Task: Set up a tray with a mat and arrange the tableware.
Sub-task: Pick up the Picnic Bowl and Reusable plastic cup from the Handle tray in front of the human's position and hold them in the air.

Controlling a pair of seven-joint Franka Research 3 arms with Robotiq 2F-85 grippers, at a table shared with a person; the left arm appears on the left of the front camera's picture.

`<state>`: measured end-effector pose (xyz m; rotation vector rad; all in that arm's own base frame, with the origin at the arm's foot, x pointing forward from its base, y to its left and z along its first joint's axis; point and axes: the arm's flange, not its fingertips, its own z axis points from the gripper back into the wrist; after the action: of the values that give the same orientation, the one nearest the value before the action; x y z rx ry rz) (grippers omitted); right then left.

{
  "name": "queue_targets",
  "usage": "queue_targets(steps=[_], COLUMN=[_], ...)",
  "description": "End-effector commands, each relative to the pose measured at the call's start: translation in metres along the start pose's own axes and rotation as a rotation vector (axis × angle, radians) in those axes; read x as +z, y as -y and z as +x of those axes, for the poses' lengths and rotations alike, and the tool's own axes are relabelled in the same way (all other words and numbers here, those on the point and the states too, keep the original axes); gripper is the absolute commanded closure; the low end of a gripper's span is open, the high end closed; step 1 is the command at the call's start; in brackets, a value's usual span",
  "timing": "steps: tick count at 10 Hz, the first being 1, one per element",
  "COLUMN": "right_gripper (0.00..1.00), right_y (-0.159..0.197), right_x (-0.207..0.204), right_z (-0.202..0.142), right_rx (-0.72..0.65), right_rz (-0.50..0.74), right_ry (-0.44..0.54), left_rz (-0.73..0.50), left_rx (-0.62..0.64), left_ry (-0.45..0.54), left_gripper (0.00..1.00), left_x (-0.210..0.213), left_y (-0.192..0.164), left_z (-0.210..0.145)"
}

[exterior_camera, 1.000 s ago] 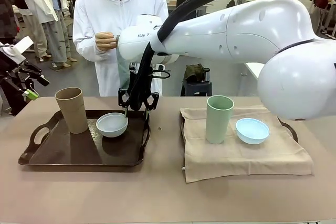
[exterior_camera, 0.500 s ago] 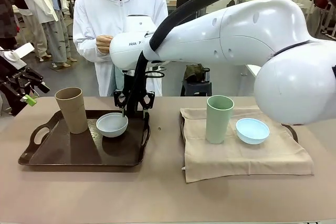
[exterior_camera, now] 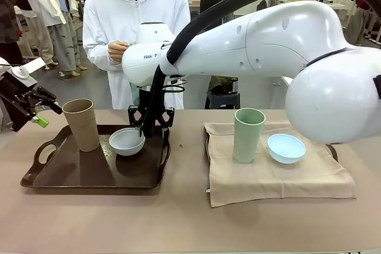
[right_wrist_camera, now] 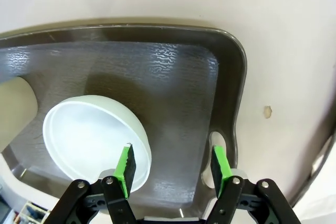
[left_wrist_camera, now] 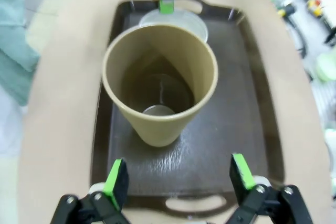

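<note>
White bowl (exterior_camera: 127, 141) and tan cup (exterior_camera: 81, 124) on dark tray (exterior_camera: 89, 178), left side; pale green cup (exterior_camera: 248, 135) and light blue bowl (exterior_camera: 286, 147) on beige mat (exterior_camera: 280, 176), right side. Right gripper (exterior_camera: 150, 128) low at white bowl's far rim — jaws parted, gripping nothing. Left gripper (exterior_camera: 47, 115) hovers beside tan cup — jaws wide, empty.

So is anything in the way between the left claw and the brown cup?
Nothing visible. The open left gripper faces the tan cup, and just bare tray shows between them. The white bowl sits beyond the cup.
</note>
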<state>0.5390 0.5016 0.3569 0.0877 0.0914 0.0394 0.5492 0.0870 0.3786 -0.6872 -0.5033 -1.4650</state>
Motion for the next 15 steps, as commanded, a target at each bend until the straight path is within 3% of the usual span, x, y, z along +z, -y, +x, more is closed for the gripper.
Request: queue_targets(steps=[1, 5, 8, 15], right_gripper=[0.25, 0.25, 0.25, 0.25], right_y=[-0.005, -0.013, -0.019, -0.034], right_x=[-0.006, -0.015, -0.017, -0.022], right_z=[0.001, 0.004, 0.005, 0.004], right_rx=[-0.028, -0.010, 0.002, 0.032], right_rz=[-0.037, -0.041, -0.030, -0.024], right_ry=[0.050, 0.055, 0.054, 0.066], left_rz=[0.041, 0.096, 0.111, 0.102], left_rx=[0.010, -0.016, -0.099, -0.144], left_ry=[0.073, 0.138, 0.147, 0.154], left_gripper=[0.00, 0.00, 0.00, 0.00], left_x=[-0.008, -0.029, -0.049, -0.078], left_y=[0.001, -0.006, -0.010, -0.017], left_z=[-0.007, -0.018, -0.019, -0.009])
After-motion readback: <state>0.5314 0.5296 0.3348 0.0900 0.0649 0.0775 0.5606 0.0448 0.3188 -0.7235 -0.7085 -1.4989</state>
